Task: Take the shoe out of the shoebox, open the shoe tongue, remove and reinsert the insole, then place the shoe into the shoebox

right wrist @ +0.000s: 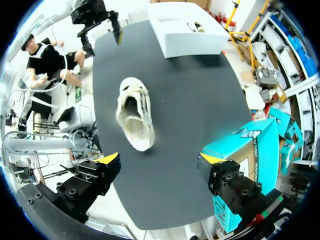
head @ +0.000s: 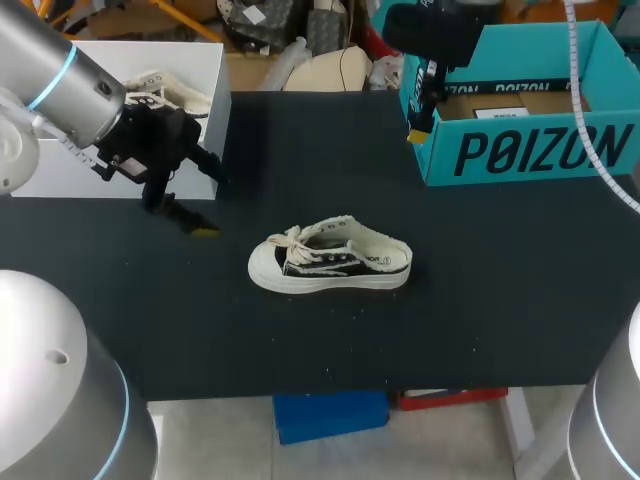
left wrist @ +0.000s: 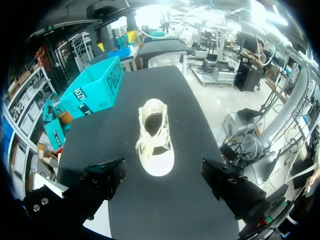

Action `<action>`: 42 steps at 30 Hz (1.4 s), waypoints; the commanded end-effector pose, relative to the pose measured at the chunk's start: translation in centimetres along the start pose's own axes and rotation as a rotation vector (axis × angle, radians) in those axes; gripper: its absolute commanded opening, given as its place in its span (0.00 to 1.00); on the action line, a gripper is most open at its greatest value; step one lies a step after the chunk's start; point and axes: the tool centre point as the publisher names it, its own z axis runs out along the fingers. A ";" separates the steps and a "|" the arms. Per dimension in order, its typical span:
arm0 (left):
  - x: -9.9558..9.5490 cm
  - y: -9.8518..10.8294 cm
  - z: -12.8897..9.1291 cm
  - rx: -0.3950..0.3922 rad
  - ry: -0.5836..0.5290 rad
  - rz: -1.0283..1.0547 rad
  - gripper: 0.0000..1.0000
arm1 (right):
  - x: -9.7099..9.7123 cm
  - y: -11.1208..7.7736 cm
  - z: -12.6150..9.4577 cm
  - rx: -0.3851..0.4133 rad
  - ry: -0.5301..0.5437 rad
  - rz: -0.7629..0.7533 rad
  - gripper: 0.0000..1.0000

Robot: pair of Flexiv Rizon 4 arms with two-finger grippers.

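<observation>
Now, sneaker [head: 330, 262]: out of the box, upright on its sole at the middle of the black table [head: 480, 300], toe pointing left.
Shoebox [head: 540, 150]: teal cardboard, far right, open-topped.
Materials: soft cream canvas upper with frayed edges; smooth, stiffer rubber sole.
Handling: likely light; the upper should yield, so grip across the sole sidewalls or heel collar.
Left gripper [head: 212, 206]: far left, fingers spread, empty.
Right gripper [right wrist: 160, 161]: above the shoebox, fingers spread, empty.

Bold dark lettering on side wall of teal shoebox [head: 530, 152]; white label [head: 500, 112] inside, unreadable
</observation>
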 end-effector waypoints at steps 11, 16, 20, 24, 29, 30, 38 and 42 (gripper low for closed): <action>0.0 0.1 0.1 0.001 -0.004 0.002 1.00 | 6.1 -1.5 4.7 -0.267 -0.058 -0.171 1.00; 0.0 0.1 0.1 0.001 -0.004 0.002 1.00 | 6.1 -1.5 4.7 -0.267 -0.058 -0.171 1.00; 0.0 0.1 0.1 0.001 -0.004 0.002 1.00 | 6.1 -1.5 5.5 -0.301 -0.040 -0.165 1.00; 0.0 0.1 0.1 0.001 -0.004 0.002 1.00 | 5.9 -1.2 7.7 -0.514 -0.047 -0.146 1.00; 0.0 0.1 0.1 0.001 -0.004 0.002 1.00 | 5.7 -1.2 9.9 -0.667 -0.032 -0.168 1.00; 0.0 0.1 0.1 0.001 -0.004 0.002 1.00 | 5.7 -1.2 10.2 -0.691 -0.031 -0.182 1.00; 0.0 0.1 0.1 0.001 -0.004 0.002 1.00 | 5.1 -1.2 13.0 -0.834 -0.027 -0.219 1.00; 0.0 0.1 0.1 0.001 -0.004 0.002 1.00 | 4.5 -1.2 14.2 -0.851 -0.019 -0.234 1.00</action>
